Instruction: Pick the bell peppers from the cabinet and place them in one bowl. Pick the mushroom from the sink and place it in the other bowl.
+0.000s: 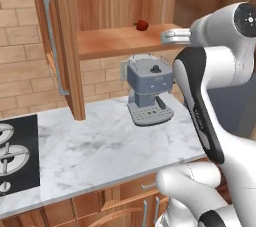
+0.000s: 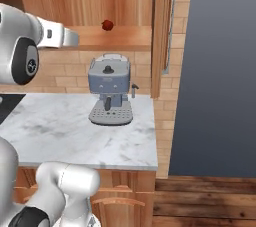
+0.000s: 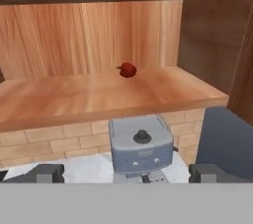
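Observation:
One small red bell pepper (image 1: 142, 25) (image 2: 107, 24) (image 3: 127, 69) with a dark stem lies on the plank shelf of the open wooden cabinet (image 1: 115, 41) (image 2: 127, 38) (image 3: 99, 94), towards the back. My gripper (image 3: 129, 173) is open, its two dark fingertips (image 3: 47, 172) spread wide with nothing between them. It faces the shelf from a distance, a little above shelf height, and the pepper is straight ahead of it. The bowls, the sink and the mushroom are out of view.
A grey-blue coffee machine (image 1: 147, 88) (image 2: 110, 88) (image 3: 142, 144) stands on the marble counter (image 1: 100, 146) right under the shelf. The cabinet door (image 1: 65, 46) with its grey bar handle (image 1: 52, 46) hangs open at the left. A black stovetop (image 1: 17, 156) lies further left.

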{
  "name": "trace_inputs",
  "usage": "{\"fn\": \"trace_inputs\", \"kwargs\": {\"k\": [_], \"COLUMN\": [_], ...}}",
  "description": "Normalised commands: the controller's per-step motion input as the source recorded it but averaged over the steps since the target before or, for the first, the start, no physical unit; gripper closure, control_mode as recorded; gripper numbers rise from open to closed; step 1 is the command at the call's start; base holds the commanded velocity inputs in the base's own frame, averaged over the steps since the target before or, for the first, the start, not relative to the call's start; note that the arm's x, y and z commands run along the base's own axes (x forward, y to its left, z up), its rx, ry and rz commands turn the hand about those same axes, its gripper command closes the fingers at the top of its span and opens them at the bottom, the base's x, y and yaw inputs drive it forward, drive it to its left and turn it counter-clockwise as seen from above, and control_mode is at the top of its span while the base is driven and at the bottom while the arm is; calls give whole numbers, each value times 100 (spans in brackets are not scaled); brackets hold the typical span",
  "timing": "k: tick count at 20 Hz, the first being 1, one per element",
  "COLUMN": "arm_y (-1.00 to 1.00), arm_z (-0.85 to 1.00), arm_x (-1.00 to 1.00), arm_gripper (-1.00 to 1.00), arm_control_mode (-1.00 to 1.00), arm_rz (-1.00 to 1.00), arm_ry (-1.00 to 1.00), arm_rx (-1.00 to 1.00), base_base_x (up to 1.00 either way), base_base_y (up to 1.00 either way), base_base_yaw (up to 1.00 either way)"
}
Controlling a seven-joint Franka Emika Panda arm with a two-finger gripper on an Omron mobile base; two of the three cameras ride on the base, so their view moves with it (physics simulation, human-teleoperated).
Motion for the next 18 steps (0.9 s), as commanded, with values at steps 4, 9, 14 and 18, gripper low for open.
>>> {"fn": "trace_inputs", "kwargs": {"k": [4,9,14,18], "arm_y": [-15,-16,-1,7], "arm_z": [-1,2,-1,-18], "arm_x": [89,92,77,52], "arm_gripper": [-100,-100,-100,-100], "arm_control_mode": [-100,-100,-100,-100], "arm_rz": [3,1,1,0], "arm_ry": [7,18,-1,-5], "arm_rx": [-2,-7,-6,-1], "base_base_x": [0,0,0,0], "base_base_y": [0,0,0,0], "base_base_yaw": [0,0,0,0]}}
